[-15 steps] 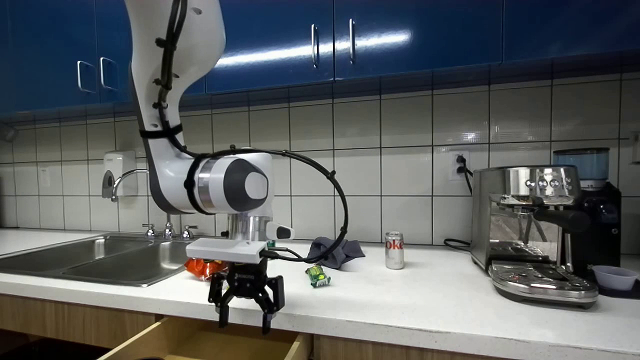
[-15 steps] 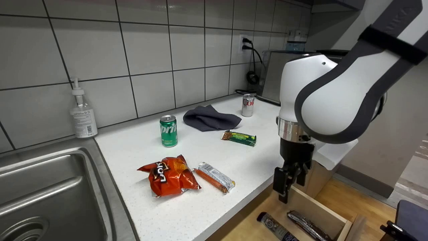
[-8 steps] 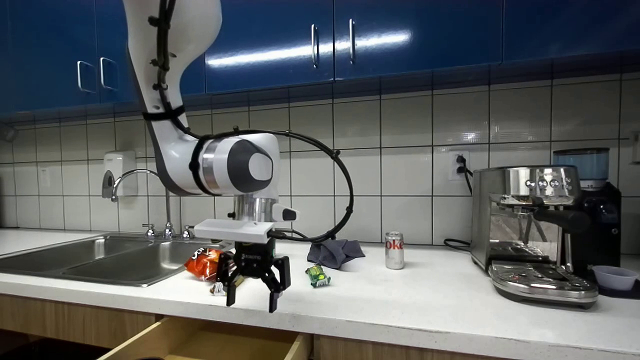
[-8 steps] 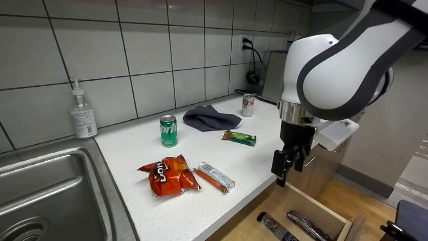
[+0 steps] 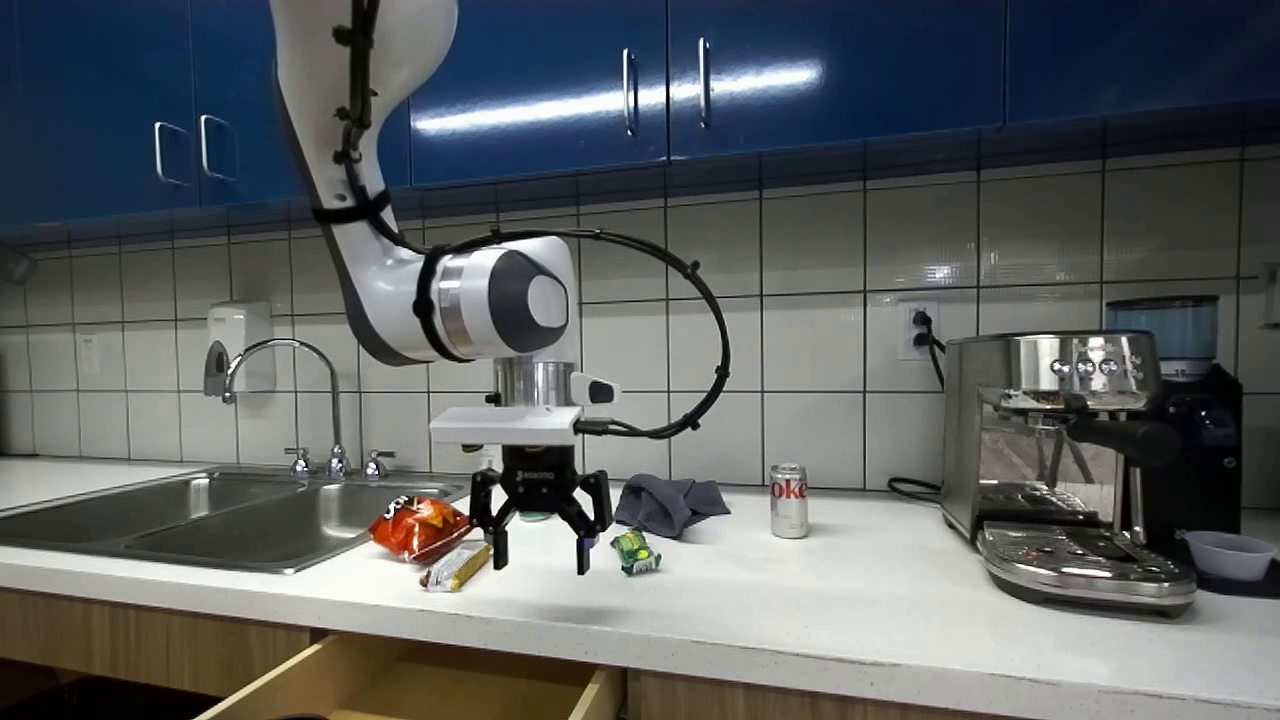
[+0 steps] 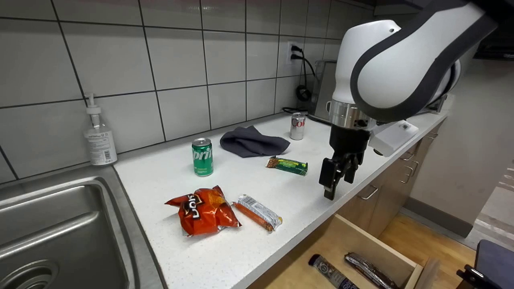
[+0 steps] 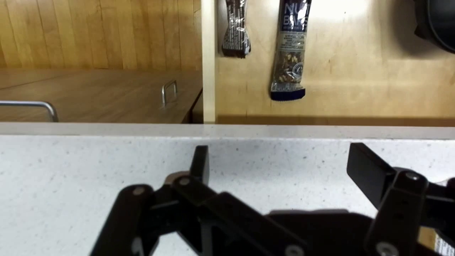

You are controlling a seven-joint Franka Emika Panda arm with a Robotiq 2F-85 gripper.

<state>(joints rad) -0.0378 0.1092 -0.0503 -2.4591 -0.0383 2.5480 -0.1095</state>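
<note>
While black two-finger gripper [image 5: 542,568] hangs empty over white speckled counter [image 5: 800,620], fingers wide apart, green shiny-wrapped bar [image 6: 287,165] and silver-and-orange shiny-wrapped bar [image 6: 259,212] lie untouched, lower middle in both exterior views. Low sideways swing could shove either; overdeep descent could jam fingertips.

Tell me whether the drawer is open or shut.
Open: the drawer juts out from under the countertop, and a wrapped bar shows inside it.
</note>
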